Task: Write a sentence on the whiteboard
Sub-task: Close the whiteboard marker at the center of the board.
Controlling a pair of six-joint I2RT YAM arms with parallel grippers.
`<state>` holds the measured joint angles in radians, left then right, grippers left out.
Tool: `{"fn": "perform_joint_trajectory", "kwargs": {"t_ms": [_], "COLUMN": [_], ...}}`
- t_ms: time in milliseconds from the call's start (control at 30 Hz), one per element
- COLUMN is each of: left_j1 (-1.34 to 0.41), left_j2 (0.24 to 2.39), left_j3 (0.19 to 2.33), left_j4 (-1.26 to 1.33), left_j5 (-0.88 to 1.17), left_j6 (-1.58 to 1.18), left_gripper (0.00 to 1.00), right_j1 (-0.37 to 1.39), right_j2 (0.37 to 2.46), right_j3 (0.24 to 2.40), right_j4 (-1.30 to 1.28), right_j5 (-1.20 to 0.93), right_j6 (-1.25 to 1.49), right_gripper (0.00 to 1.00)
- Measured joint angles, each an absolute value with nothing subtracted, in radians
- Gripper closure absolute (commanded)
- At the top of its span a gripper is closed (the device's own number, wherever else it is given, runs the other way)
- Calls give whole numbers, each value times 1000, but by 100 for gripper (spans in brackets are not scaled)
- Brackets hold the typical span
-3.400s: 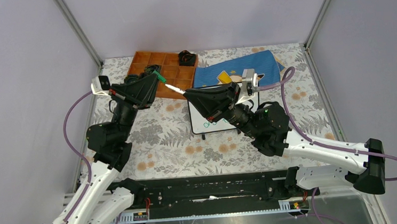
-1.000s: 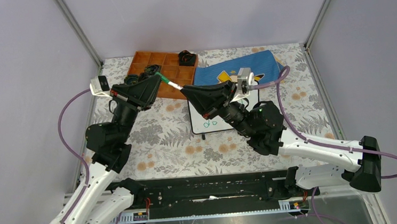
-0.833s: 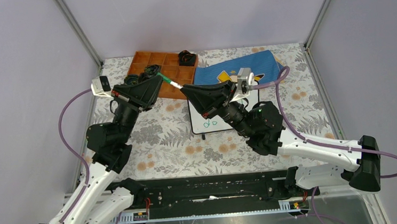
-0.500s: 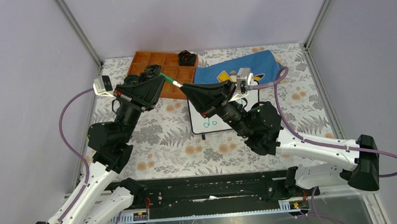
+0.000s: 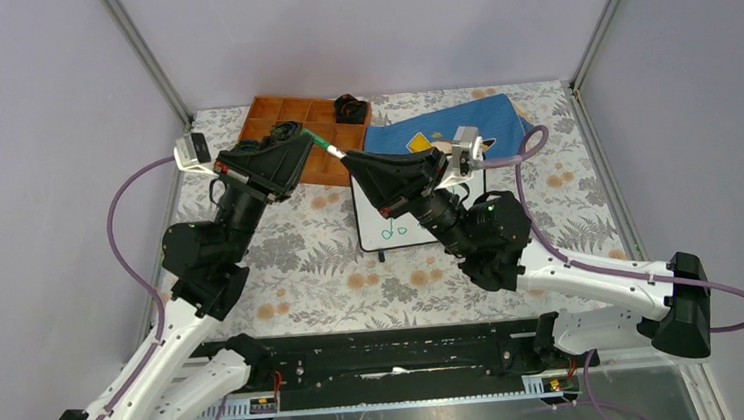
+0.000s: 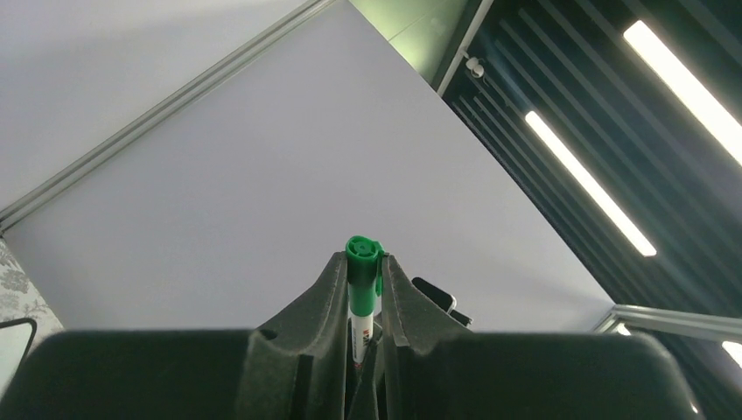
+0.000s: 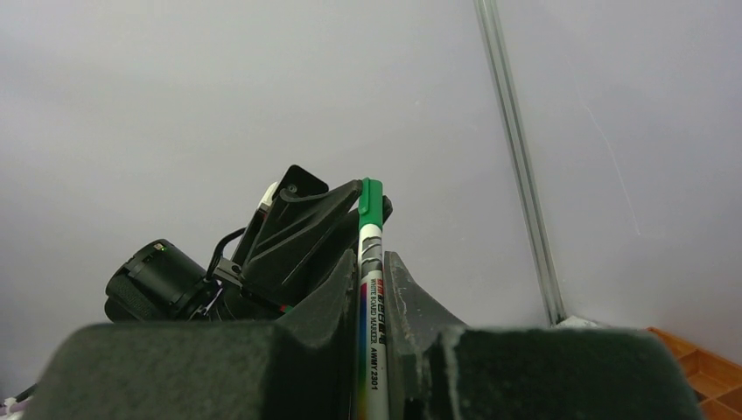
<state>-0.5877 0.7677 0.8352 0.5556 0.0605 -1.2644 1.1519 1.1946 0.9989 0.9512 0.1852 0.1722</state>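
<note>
The whiteboard [image 5: 373,220] lies mid-table, mostly hidden under my right arm. Of the sentence, only two small green marks [image 5: 395,231] show near its front edge. My right gripper [image 5: 349,162] is shut on the white barrel of a whiteboard marker [image 5: 329,148], which it holds in the air above the board's far left corner. In the right wrist view the marker [image 7: 371,289] sticks out past the gripper [image 7: 371,262], green cap on its end. My left gripper [image 5: 304,141] faces it and is shut on that green cap [image 6: 364,255], as the left wrist view [image 6: 363,264] shows.
An orange compartment tray [image 5: 327,133] with black items stands at the back left. A blue cloth [image 5: 481,121] with a yellow print lies at the back right, behind the board. A small black object [image 5: 350,106] sits at the tray's far corner.
3.4 s ago the marker's tip was bare and the left gripper held the cap apart from it. The grippers have met, the cap sits on the marker, and both have moved slightly, staying about level.
</note>
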Motion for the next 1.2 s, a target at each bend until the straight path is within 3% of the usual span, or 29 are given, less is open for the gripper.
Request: {"fn": "perform_joint_trajectory", "kwargs": {"t_ms": [233, 433, 1200], "left_j1": [-596, -596, -596], "left_j2": [868, 921, 887], "left_j3": [1030, 1144, 1133], "left_j4": [461, 411, 394], "left_j5": [152, 221, 220], "left_j6": [-1186, -1129, -1104], "left_gripper": [96, 90, 73], "right_j1": [1150, 1150, 1150], "right_j2": [1202, 1237, 1245], "right_j3": [978, 978, 976], "right_j4": [1129, 1271, 1283], "right_j5": [185, 179, 144], "right_j6": [157, 151, 151], "right_gripper": [100, 100, 100]}}
